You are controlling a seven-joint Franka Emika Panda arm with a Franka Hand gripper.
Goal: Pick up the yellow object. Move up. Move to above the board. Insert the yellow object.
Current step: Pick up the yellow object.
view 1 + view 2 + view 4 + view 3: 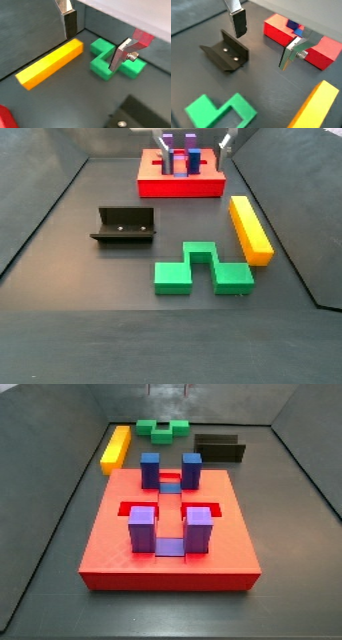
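The yellow object (250, 228) is a long yellow-orange bar lying flat on the dark floor; it also shows in a side view (116, 449) and in both wrist views (52, 62) (314, 107). The board (167, 554) is a red slab with blue and purple posts, seen also in a side view (181, 188) and a wrist view (278, 30). My gripper (93, 40) (264, 39) is open and empty, high above the floor between the bar, the green block, the fixture and the board. It shows at the upper edge of a side view (195, 142). One fingertip (69, 25) hangs above the bar's end.
A green stepped block (201, 268) (110, 62) (164, 429) lies beside the yellow bar. The dark fixture (123, 225) (226, 52) (218, 449) stands on the floor between the block and the board. Dark walls enclose the floor.
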